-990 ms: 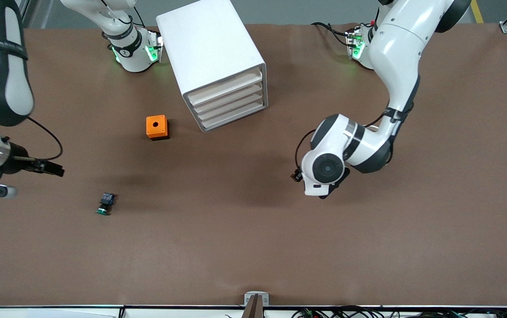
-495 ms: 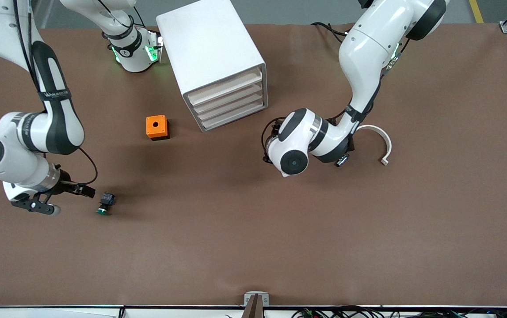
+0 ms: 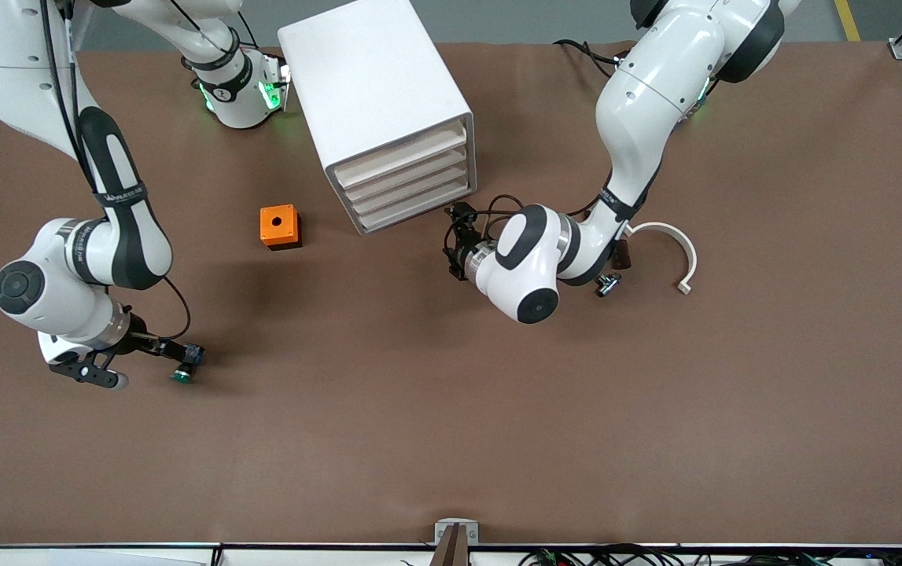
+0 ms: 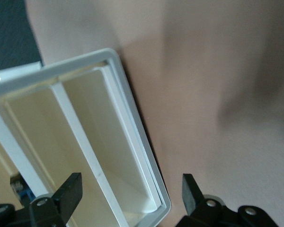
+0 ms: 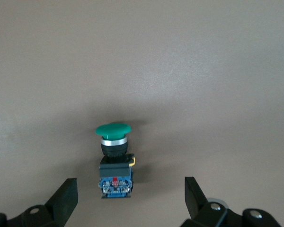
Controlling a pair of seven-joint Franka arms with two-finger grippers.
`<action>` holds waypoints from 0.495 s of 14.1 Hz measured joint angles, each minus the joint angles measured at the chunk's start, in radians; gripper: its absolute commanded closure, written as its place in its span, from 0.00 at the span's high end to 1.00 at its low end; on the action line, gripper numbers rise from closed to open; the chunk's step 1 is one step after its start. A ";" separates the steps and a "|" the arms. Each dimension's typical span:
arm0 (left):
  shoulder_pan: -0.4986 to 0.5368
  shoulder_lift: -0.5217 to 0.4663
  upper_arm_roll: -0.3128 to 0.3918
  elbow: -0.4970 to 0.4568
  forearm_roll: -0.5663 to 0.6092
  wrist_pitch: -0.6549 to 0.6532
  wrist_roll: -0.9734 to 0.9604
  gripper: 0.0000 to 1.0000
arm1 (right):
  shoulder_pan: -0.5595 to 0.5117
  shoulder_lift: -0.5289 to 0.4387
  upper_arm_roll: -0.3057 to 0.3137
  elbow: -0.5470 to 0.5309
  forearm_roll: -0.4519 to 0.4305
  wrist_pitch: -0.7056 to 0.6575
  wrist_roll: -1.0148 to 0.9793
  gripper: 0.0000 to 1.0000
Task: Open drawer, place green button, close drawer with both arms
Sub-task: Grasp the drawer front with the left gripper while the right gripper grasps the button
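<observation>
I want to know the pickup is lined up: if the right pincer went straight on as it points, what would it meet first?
Probably the button, lying centred ahead of the open right pincer; depth is unclear.

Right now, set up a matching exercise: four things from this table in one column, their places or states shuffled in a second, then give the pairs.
Things:
1. button
2. orange cube
3. left claw
4. white curved piece

Places or states:
A. open, by the cabinet's lowest drawer
B. lying on its side between the open right claw's fingers
C. beside the cabinet, toward the right arm's end
D. on the table toward the left arm's end

Pairs: 1-B, 2-C, 3-A, 4-D
</observation>
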 measured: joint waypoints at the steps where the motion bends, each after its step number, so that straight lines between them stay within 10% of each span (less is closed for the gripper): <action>1: -0.001 0.011 0.000 0.000 -0.028 0.000 -0.042 0.83 | 0.000 0.013 0.001 -0.005 0.000 0.023 0.000 1.00; 7: -0.019 0.062 -0.004 0.000 -0.182 -0.047 -0.176 0.75 | 0.004 0.076 0.014 -0.008 0.019 0.087 0.001 1.00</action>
